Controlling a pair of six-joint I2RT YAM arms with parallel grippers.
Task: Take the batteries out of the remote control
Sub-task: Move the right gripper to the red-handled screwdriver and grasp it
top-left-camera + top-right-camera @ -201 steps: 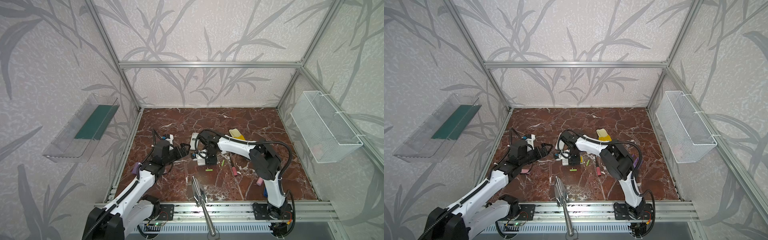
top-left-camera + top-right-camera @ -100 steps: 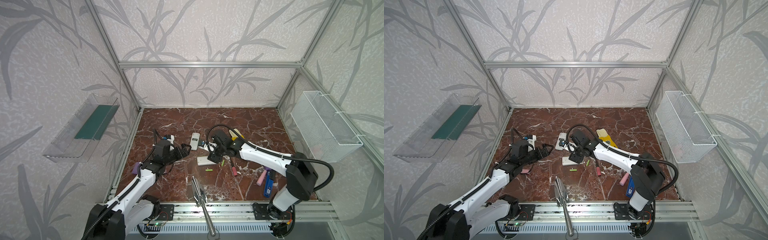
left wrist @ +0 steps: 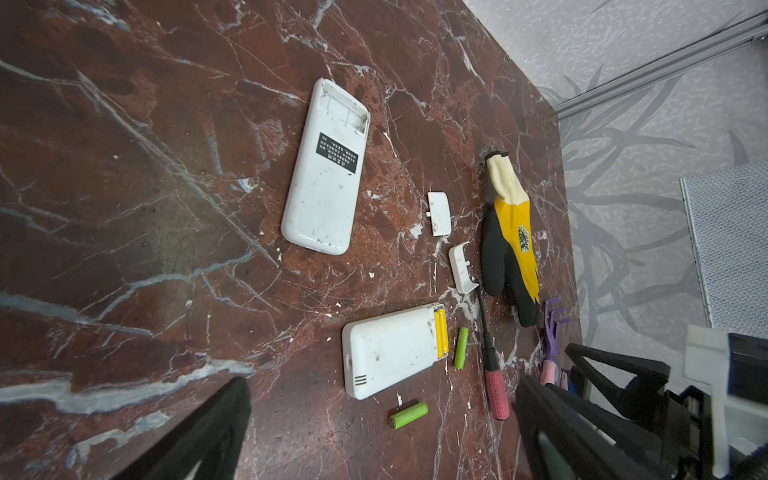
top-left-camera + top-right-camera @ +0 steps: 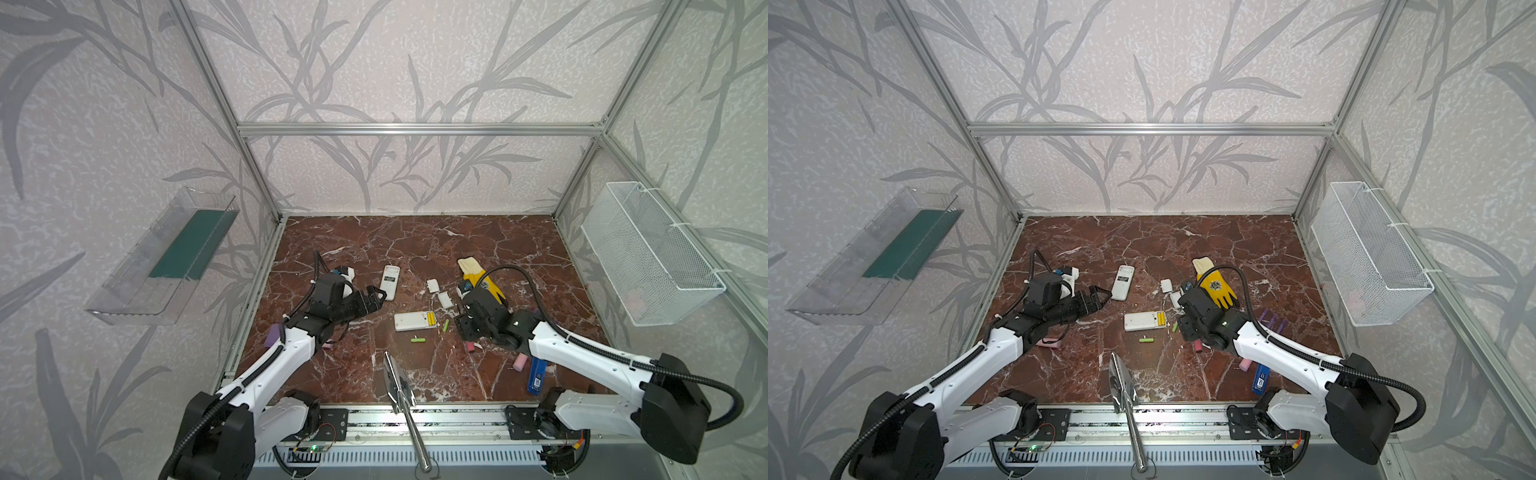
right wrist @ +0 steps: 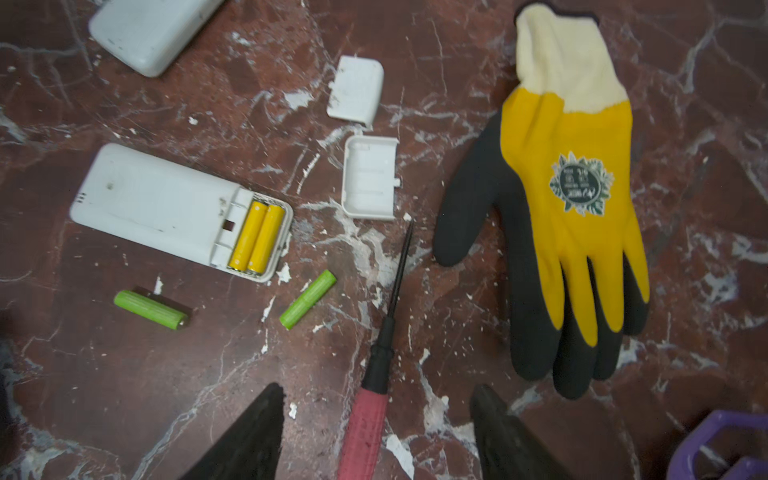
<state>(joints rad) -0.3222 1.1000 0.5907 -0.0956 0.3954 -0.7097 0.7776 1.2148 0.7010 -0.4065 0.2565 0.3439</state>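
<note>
The two yellow batteries (image 5: pixel 257 237) sit side by side in the open bay at one end of the near remote (image 5: pixel 153 203), which lies face down in the middle of the counter (image 4: pixel 415 241). Two more are out on the marble: a green battery (image 5: pixel 308 299) lies just beside that bay end, and the second green battery (image 5: pixel 150 309) lies near the remote's long edge, touching nothing. Two loose white covers (image 5: pixel 370 183) lie just past the bay, one hollow side up. The screwdriver (image 5: pixel 380 349) lies beside them, between the first green battery and the glove (image 5: pixel 573 208), with its tip pointing at the nearer cover. The far remote (image 3: pixel 326 174) lies face down toward the back, its bay open too. The right gripper (image 5: pixel 376 392) has its jaws well apart – in its wrist view the pink handle runs between them with a gap on each side, so it holds nothing. The left gripper (image 4: pixel 376 294) is spread as wide as it goes and holds nothing. In both top views its tips are just beside the far remote's near end.
</note>
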